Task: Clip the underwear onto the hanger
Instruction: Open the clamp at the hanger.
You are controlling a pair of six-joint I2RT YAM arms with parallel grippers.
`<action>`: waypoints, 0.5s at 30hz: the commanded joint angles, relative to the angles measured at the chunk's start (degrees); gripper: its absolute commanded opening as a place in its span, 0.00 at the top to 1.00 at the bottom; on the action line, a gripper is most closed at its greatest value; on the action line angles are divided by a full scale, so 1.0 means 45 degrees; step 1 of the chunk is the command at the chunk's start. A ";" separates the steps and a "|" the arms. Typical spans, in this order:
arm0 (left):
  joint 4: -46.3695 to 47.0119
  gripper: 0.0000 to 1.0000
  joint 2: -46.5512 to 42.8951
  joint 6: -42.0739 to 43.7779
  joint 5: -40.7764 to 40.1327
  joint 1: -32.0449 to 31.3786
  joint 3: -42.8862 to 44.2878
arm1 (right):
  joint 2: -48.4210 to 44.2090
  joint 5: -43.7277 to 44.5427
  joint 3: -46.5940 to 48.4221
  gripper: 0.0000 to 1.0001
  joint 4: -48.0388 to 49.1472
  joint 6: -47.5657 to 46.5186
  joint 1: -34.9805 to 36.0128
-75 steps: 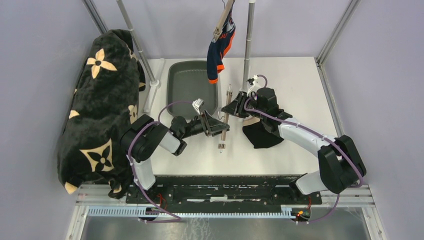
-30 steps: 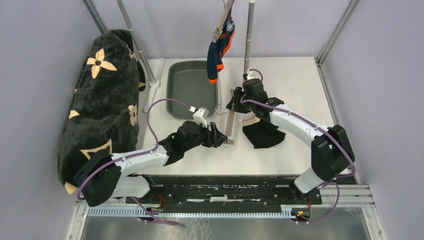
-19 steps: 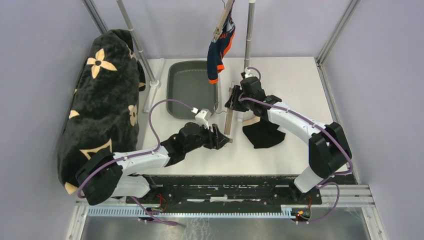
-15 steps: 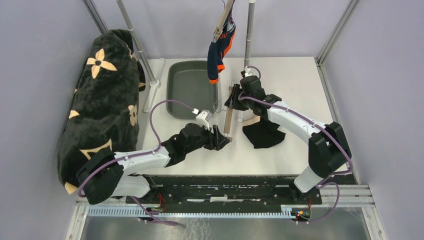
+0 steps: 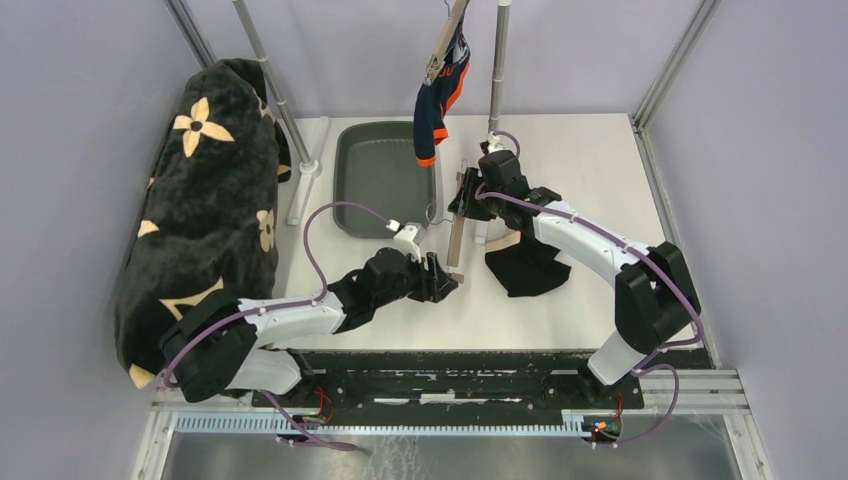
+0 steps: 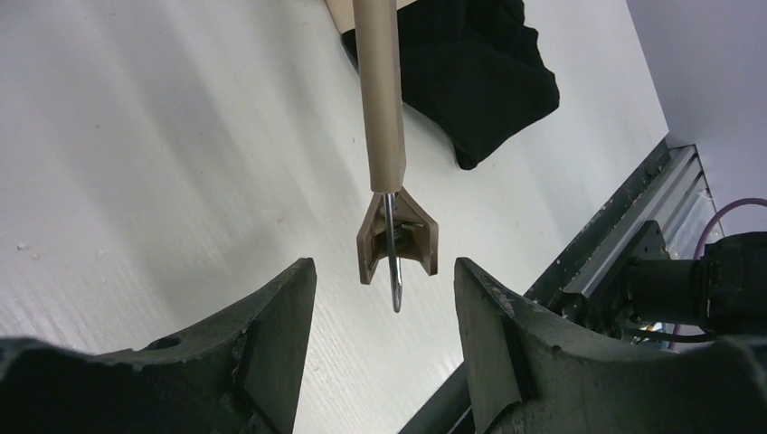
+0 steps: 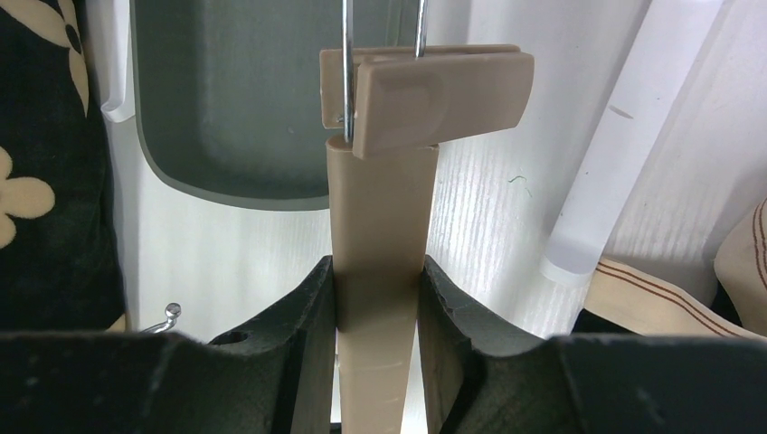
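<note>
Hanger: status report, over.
Right claw shut on hanger. Left claw open around near clip, untouched. Black underwear on table, unclipped. White pole beside hanger.

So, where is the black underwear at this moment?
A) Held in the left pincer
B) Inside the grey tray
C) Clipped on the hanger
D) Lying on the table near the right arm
D: the black underwear lies loose on the white table, and the near clip of the hanger is empty.
</note>
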 commanded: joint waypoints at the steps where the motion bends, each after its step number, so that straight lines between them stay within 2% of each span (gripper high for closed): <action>1: 0.0854 0.36 0.0161 0.0391 -0.0422 -0.0045 0.0326 | 0.0080 0.0032 0.0745 0.97 0.0410 -0.0085 0.0132; 15: 0.1239 0.37 0.0557 0.0430 -0.0433 -0.0042 0.0636 | 0.0185 -0.0007 0.0844 0.97 0.0430 -0.0048 0.0285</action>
